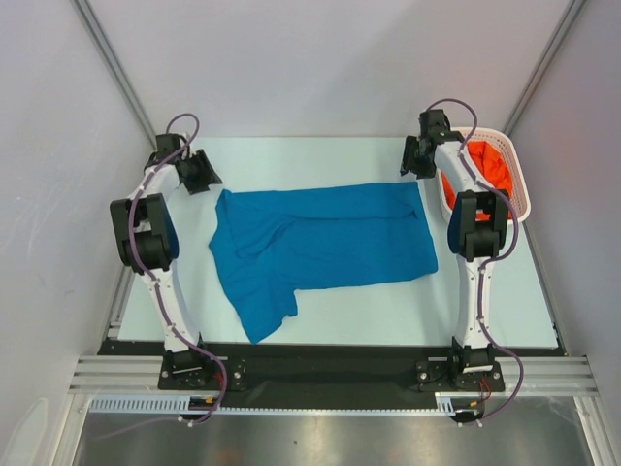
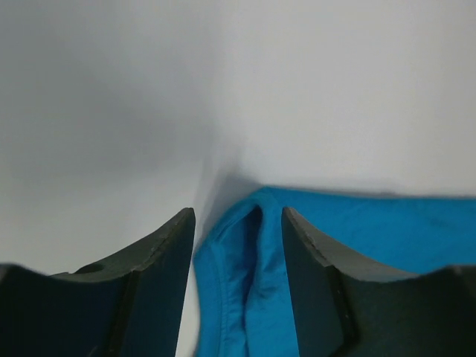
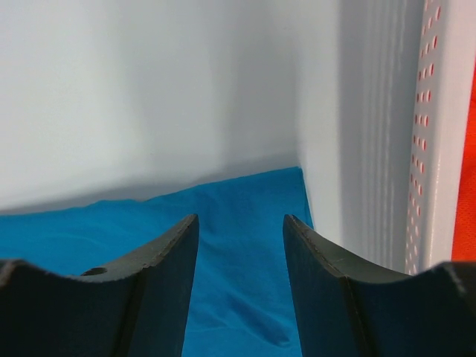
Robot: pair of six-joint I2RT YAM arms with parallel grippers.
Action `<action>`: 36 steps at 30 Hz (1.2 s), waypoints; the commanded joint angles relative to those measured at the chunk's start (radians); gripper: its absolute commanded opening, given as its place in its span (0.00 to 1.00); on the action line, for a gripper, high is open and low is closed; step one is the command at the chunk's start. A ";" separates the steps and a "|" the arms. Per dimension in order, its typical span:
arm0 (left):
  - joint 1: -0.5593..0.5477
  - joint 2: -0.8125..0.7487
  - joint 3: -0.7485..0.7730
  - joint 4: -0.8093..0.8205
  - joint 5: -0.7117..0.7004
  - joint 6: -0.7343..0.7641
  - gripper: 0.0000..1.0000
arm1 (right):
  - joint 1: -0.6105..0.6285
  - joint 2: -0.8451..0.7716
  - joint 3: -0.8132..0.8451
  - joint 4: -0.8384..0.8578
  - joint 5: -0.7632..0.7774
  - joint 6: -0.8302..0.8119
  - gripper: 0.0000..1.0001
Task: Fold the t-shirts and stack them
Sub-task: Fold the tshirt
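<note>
Blue t-shirt (image 1: 325,238) lies spread out flat across the middle of the table (image 1: 388,311), its length running left to right; one sleeve sticks out toward the near left, and the cloth shows a few soft creases on the left half. The orange-red t-shirt (image 1: 485,165) is bunched up inside the white lattice basket (image 1: 522,189) at the far right of the table, well apart from the blue one.

Left gripper (image 1: 199,173) hovers at the far left corner of the blue shirt; jaws stand apart, and its wrist camera shows a raised fold of blue cloth in the gap between them, with neither finger pressing on it. Right gripper (image 1: 415,155) hangs over the far right corner of the same shirt, just beside the basket; jaws parted there too, holding nothing; flat blue cloth shows between the fingers in the wrist view, with the basket wall and a sliver of orange-red at the right edge.
</note>
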 commanded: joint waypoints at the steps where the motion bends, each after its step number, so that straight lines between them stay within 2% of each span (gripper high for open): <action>1: 0.006 -0.007 -0.006 -0.041 0.062 0.174 0.56 | -0.010 -0.082 0.008 0.011 -0.010 -0.021 0.55; 4: 0.005 0.013 0.035 -0.112 0.062 0.216 0.53 | -0.009 -0.088 0.008 0.014 -0.018 -0.021 0.55; 8: 0.000 0.007 0.020 -0.124 0.037 0.230 0.42 | -0.007 -0.091 0.005 0.017 -0.021 -0.019 0.55; 16: -0.014 0.035 0.030 -0.129 0.047 0.242 0.41 | -0.001 -0.104 -0.017 0.016 -0.010 -0.027 0.56; 20: -0.026 0.087 0.105 -0.201 0.004 0.250 0.42 | -0.001 -0.102 -0.018 0.012 -0.003 -0.028 0.56; 22: -0.029 0.119 0.125 -0.215 0.008 0.245 0.39 | -0.001 -0.102 -0.023 0.012 -0.001 -0.030 0.56; 26: -0.031 0.105 0.089 -0.149 0.025 0.205 0.38 | -0.001 -0.090 -0.028 0.005 0.010 -0.024 0.56; 29: -0.032 0.122 0.105 -0.140 0.067 0.179 0.29 | -0.002 -0.074 -0.025 -0.014 0.043 -0.008 0.54; 30: -0.031 0.127 0.112 -0.144 0.073 0.176 0.18 | -0.002 -0.058 -0.011 -0.023 0.050 0.001 0.54; 34: -0.031 0.118 0.096 -0.156 0.042 0.168 0.04 | -0.004 0.001 0.060 -0.095 0.109 0.024 0.49; 35: -0.026 0.113 0.089 -0.166 0.041 0.170 0.01 | -0.002 0.007 0.058 -0.092 0.129 0.025 0.44; 36: -0.026 0.107 0.081 -0.166 0.042 0.170 0.00 | -0.002 0.007 0.051 -0.084 0.141 0.027 0.43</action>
